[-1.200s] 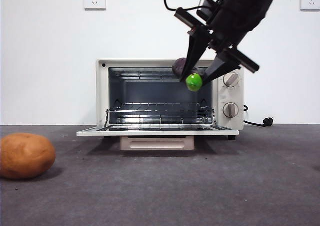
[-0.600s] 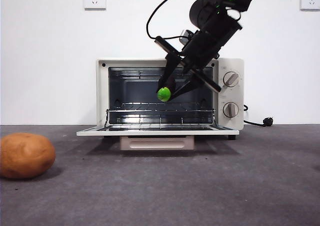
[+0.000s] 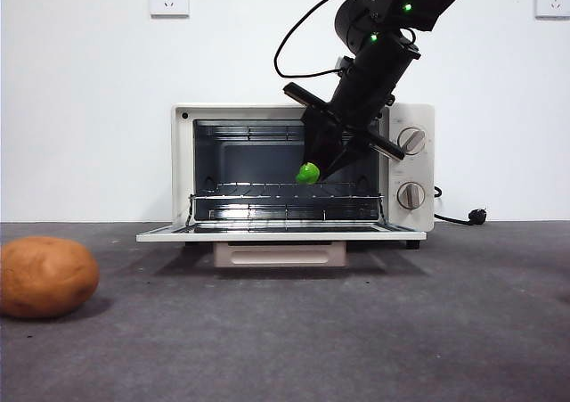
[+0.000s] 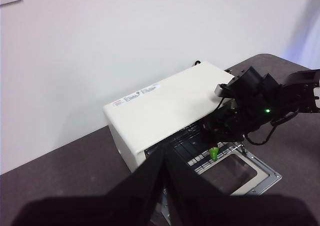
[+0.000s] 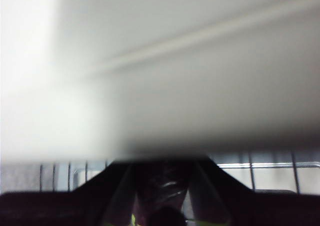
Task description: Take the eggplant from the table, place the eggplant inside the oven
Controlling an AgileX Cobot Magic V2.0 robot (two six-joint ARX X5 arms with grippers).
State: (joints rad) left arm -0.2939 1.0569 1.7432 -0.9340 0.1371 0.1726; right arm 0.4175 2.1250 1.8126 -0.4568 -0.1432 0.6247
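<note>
1. Here the right hand [image 3: 319, 168] reaches down from the upper right of the front view into the open mouth of the oven [image 3: 183, 166], its two jaws pinching the eggplant [image 3: 308, 174].
2. Only the green cap end of the eggplant shows in the front view, right of the frame's centre, just above the wire rack [image 3: 267, 191]; whether it touches the rack I cannot tell.
3. In the right wrist view the dark purple body of the eggplant [image 5: 162, 188] sits between the jaws, with rack wires behind it.
4. The oven door [image 3: 280, 233] lies folded down flat over the surface [image 3: 356, 331].
5. The left hand [image 4: 164, 158] waits high above the oven, its jaws pressed together at the tips.
6. A potato [image 3: 46, 276] rests on the surface at the lower left of the front view, well apart from the oven.
</note>
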